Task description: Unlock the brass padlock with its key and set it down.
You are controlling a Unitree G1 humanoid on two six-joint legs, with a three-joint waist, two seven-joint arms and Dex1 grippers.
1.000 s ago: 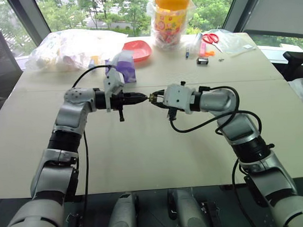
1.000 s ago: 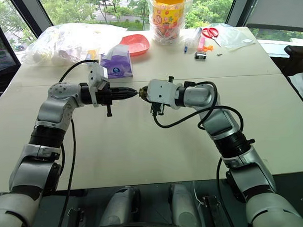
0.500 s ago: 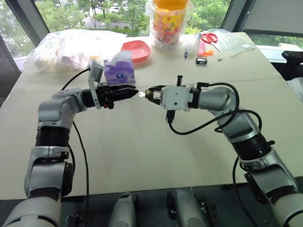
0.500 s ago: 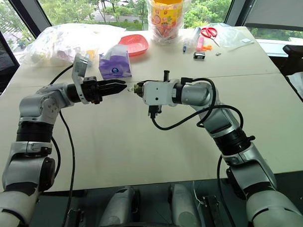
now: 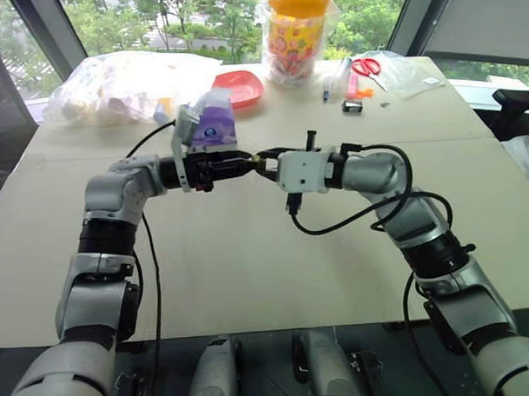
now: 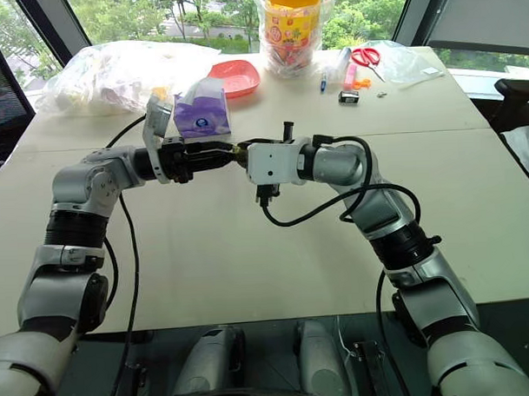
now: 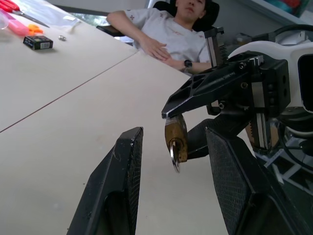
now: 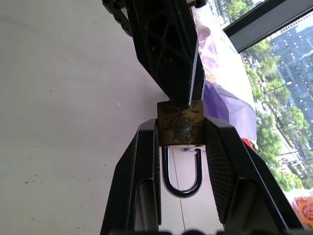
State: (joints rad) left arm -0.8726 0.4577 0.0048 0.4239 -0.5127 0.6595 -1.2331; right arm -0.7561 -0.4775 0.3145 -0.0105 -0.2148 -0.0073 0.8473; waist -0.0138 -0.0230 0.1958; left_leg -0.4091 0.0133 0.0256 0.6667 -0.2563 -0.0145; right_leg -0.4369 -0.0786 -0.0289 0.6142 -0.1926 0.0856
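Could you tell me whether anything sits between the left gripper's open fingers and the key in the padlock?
Nothing visible does: the left gripper is open around the key, which hangs from the brass padlock clamped in the right gripper.

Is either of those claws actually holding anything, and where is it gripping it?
The right gripper pinches the brass padlock by the sides of its body. The left gripper stands open around it.

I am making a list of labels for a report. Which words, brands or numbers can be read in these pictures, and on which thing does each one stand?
Brass padlock: stamped letters, too worn and blurred to read.
Small black box: white label, too small to read.
Purple packet: round logo, too small to read.
Yellow tub: printed pattern, no readable words.
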